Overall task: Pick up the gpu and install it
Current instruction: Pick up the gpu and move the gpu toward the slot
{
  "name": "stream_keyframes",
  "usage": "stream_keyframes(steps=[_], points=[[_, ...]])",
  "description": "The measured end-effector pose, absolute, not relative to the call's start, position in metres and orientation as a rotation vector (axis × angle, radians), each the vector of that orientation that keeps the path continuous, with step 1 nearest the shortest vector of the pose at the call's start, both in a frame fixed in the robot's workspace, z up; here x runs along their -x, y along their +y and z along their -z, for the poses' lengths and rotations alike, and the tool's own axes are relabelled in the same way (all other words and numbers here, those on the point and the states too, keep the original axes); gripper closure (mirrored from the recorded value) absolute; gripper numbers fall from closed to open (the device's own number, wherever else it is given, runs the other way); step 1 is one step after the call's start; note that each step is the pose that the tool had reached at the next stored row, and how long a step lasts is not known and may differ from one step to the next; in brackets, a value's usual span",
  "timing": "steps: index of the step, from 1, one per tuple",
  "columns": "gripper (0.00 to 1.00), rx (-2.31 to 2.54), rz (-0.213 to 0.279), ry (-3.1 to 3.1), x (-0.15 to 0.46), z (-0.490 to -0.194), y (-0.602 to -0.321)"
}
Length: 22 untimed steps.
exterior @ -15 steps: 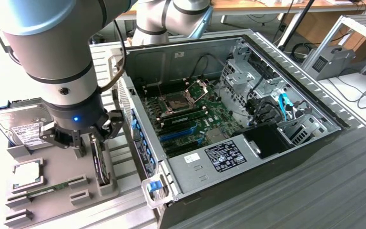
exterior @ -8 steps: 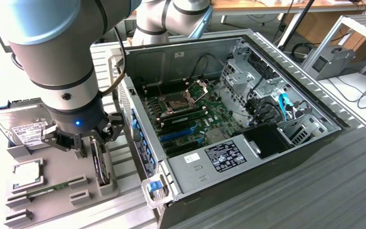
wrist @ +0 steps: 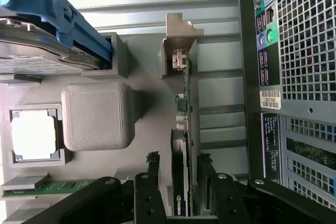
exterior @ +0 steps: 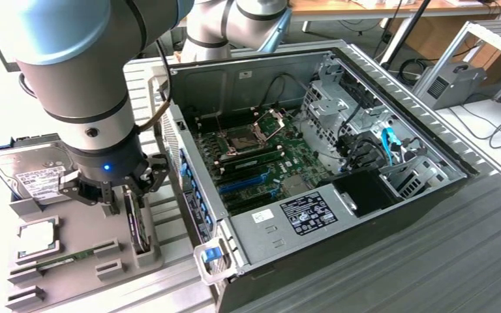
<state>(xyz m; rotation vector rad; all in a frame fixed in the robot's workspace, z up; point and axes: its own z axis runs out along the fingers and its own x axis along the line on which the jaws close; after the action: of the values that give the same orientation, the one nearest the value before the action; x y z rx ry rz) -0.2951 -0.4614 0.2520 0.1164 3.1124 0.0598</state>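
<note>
Straddling NVIDIA-marked gpu (wrist: 181, 198), part-open gripper (wrist: 178, 157)

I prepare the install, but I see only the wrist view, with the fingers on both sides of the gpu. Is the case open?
Observer: Yes. In the exterior view the case lies on its side with no panel on top, and the board shows.
Operator: Are the slots free?
Observer: The blue slots hold no card.
Operator: Does the arm reach over the case?
Observer: No. The arm stands over the holder with the gpu, at the exterior view's left of the case.
</note>
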Motion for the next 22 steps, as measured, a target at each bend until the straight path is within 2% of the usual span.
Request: stream_keyframes(steps=[22], points=[[0.58,-0.116,-0.056,3.112,0.2933,-0.2426,-0.4535]])
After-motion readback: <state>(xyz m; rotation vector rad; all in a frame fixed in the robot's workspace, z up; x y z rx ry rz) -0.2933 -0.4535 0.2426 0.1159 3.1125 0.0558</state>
